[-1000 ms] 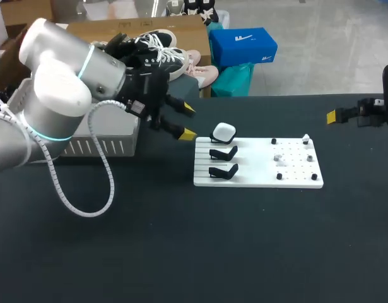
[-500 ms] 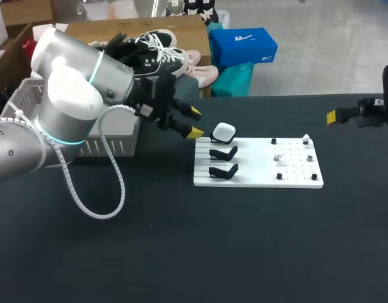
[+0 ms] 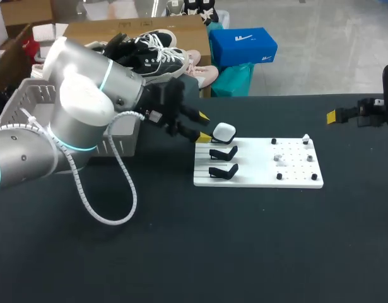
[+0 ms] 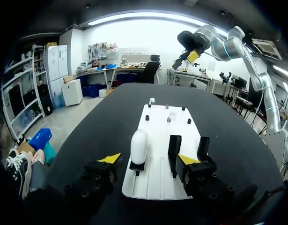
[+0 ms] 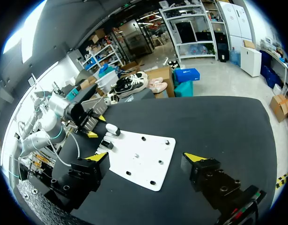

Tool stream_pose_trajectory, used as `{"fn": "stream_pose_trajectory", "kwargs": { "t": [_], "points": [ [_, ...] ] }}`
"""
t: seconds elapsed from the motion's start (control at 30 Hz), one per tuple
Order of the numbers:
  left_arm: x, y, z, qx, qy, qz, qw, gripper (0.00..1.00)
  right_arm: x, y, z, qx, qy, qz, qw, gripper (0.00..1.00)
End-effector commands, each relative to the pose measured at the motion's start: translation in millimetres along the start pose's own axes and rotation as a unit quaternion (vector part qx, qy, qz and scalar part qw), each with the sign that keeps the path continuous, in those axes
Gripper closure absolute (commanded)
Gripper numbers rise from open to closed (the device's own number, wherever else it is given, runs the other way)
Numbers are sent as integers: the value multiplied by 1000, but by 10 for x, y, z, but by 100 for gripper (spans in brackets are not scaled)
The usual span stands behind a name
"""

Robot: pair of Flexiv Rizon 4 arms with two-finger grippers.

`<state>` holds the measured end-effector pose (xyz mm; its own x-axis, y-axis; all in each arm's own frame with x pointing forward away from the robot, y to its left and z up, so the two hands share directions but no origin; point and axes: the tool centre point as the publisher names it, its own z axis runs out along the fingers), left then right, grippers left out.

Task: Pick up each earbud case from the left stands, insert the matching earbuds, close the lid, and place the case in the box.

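Observation:
A white earbud case [image 3: 224,132] sits on the rearmost of three black stands at the left end of a white board [image 3: 257,180]. The two nearer stands [image 3: 224,153] are bare. My left gripper [image 3: 204,126] is open just left of the case; in the left wrist view the case [image 4: 138,145] stands upright a little ahead of the gripper [image 4: 149,159], between the lines of its fingers and touching neither. Small earbuds [image 3: 277,157] lie on the board's right half. My right gripper [image 5: 145,157] hangs open and holds nothing, above the table a little right of the board.
A pale slatted box [image 3: 26,101] stands at the table's back left, partly hidden by my left arm. Black pegs [image 3: 279,176] dot the board's right half. Bare dark tabletop [image 3: 244,246] stretches in front of the board.
My left arm has moved right, bringing its gripper up to the case on the rear stand, and its fingers have narrowed somewhat. The right arm has not moved.

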<state>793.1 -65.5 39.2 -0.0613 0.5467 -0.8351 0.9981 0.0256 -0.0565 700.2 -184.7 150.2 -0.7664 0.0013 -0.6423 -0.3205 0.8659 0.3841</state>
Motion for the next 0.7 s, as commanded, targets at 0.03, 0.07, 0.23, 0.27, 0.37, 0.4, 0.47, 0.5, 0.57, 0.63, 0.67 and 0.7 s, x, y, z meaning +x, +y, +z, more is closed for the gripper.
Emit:
{"fn": "stream_pose_trajectory", "kwargs": {
  "t": [0.03,0.07,0.23,0.27,0.37,0.4,0.47,0.5,0.57,0.63,0.67,0.7],
  "points": [
    [36,111,107,1,0,-2,1000,24,-1,-15,0,-3,0,-1,1000,0],
    [44,132,115,0,-1,-4,1000,24,-1,-15,0,-3,0,-1,1000,0],
    [64,216,139,-7,-6,-12,1000,29,-1,-15,0,-3,0,-1,1000,0],
    [66,220,142,-6,-6,-12,1000,29,-1,-15,0,-3,0,-1,1000,0],
    [74,205,164,-1,-9,-11,1000,31,-1,-15,0,-3,0,-1,1000,0],
    [72,196,172,1,-10,-10,1000,32,-1,-15,0,-3,0,-1,1000,0],
    [68,179,193,5,-11,-8,1000,34,-1,-15,0,-3,0,-1,1000,0],
    [66,176,205,5,-11,-8,1000,34,-1,-15,0,-3,0,-1,1000,0],
    [61,182,226,7,-12,-6,1000,38,-1,-15,0,-3,0,-1,1000,0],
    [53,191,237,8,-14,-6,1000,40,-1,-15,0,-3,0,-1,1000,0],
    [47,195,240,8,-15,-5,1000,40,-1,-15,0,-3,0,-1,1000,0],
    [42,197,243,8,-16,-5,1000,40,-1,-15,0,-3,0,-1,1000,0]
  ]
}}
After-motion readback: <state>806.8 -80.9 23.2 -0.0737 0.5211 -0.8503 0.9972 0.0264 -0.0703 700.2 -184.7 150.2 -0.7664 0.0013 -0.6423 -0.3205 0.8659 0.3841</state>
